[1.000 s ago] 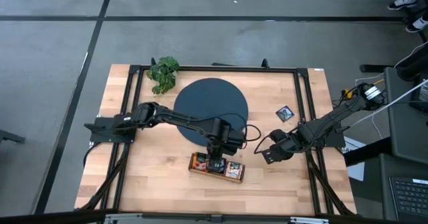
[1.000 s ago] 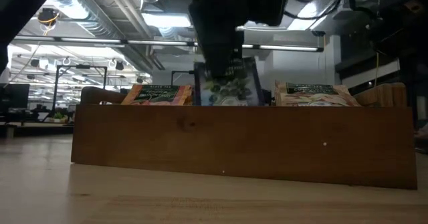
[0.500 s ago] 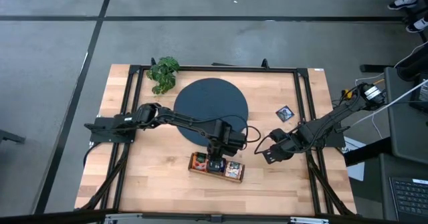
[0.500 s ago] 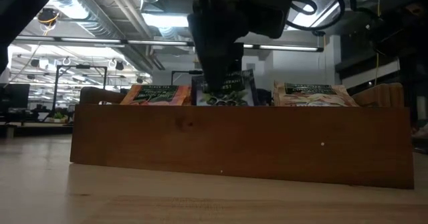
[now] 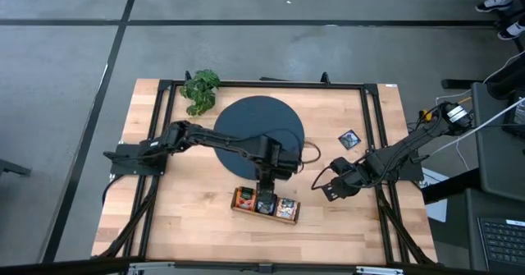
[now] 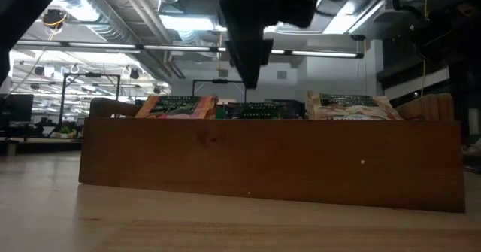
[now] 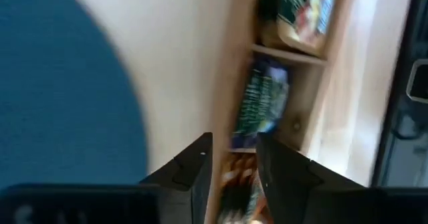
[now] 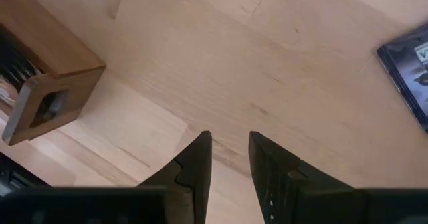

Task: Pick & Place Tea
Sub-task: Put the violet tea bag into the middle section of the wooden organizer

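Tea sachets fill a long wooden tray (image 5: 265,205) near the front edge of the surface (image 5: 180,217). Its three compartments each hold a stack standing on edge, so the printed faces show above the tray wall: orange sachets (image 6: 177,106) at one end, dark sachets with blue-green print (image 6: 259,110) in the middle, pale sachets (image 6: 352,106) at the other end. One more dark sachet (image 5: 350,139) lies flat and alone on the bare wood, well apart from the tray, on the right arm's side.

The left gripper (image 5: 267,191) hangs just above the middle compartment. In its wrist view its fingers (image 7: 194,167) stand apart with nothing between them, and the dark stack (image 7: 261,107) sits in its compartment beyond them; the delivery appears complete, though motion blur there leaves the exact clearance uncertain.

The right gripper (image 5: 326,190) waits low over the surface beside the tray's end, its fingers (image 8: 197,160) parted and empty, probably placed to reach the lone sachet next.

A round dark mat (image 5: 258,127) lies behind the tray, bare apart from the left arm crossing over it; a small leafy plant (image 5: 200,89) sits at the far left corner.
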You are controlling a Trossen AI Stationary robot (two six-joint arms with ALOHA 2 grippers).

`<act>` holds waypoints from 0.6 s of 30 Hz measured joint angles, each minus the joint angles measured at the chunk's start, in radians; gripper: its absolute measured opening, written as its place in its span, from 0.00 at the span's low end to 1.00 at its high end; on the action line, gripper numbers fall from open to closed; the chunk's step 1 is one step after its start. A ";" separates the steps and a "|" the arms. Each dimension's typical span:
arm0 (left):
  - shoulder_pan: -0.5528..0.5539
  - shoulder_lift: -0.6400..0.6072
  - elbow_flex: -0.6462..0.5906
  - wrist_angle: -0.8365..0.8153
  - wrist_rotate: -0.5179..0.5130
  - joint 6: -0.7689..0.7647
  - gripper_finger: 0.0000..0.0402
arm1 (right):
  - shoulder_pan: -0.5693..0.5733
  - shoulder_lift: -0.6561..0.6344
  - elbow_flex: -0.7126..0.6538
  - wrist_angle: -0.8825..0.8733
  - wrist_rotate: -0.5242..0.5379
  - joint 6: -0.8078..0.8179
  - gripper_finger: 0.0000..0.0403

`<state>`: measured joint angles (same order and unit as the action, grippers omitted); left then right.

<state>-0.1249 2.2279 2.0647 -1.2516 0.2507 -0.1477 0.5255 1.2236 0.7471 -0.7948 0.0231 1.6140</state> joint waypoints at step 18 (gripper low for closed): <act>0.145 -0.144 -0.075 0.356 0.054 0.117 0.25 | 0.036 0.000 0.000 -0.296 0.028 0.156 0.25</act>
<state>0.0202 2.0838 1.9902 -0.8960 0.3043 -0.0309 0.5610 1.2240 0.7471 -1.0903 0.0509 1.7695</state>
